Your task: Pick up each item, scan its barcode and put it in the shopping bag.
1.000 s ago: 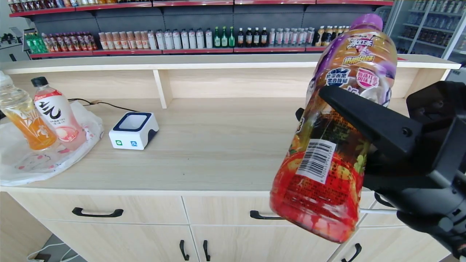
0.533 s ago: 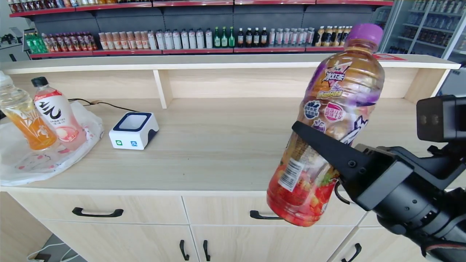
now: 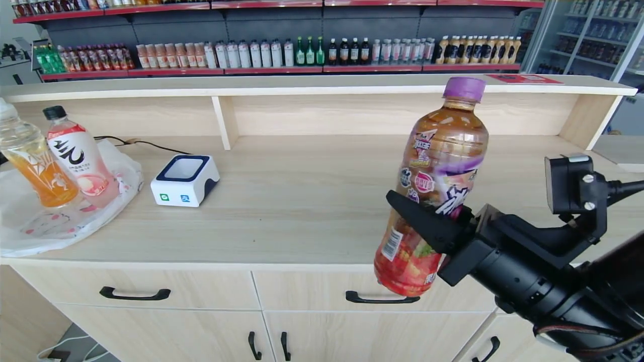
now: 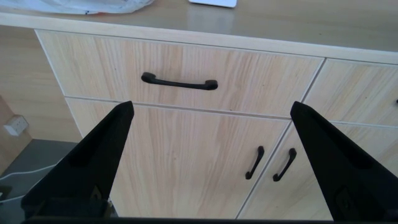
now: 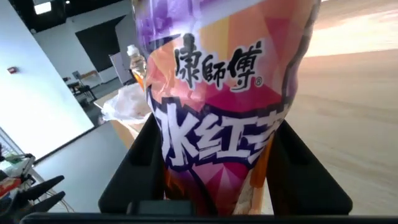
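Purple-capped clear plastic bottle leans, clamped in the black right hand; left hand gapes open.

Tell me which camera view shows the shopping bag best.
The head view: most of the shopping bag lies spread on the left end of the counter. The left wrist view catches only a white sliver of it at the counter's edge; the right wrist view has it small and far off beside the held bottle.
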